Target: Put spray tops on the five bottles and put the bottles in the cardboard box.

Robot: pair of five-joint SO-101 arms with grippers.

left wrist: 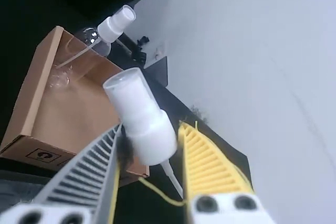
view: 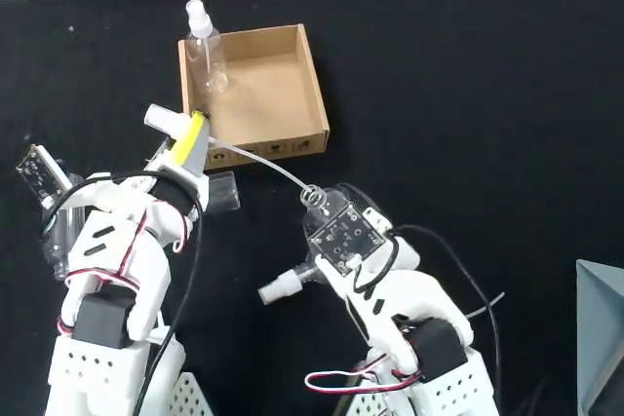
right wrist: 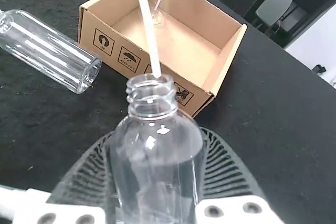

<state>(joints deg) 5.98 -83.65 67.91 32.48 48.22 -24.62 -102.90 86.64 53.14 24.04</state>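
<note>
Left gripper [left wrist: 151,132] clamps white plastic spray top [left wrist: 137,114]; its thin dip tube [right wrist: 147,30] meets neck of clear plastic bottle [right wrist: 156,171] clamped by right gripper [right wrist: 157,140].

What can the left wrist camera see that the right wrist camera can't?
Left wrist camera's own: the white spray top pinched in the left gripper, and the white cap of the standing bottle in a corner of the cardboard box.
Right wrist camera's own: the open bottle held in the right gripper, with the thin tube ending at its neck, and a spare bottle lying on the table beside the box.
Both: the cardboard box and that tube.
</note>
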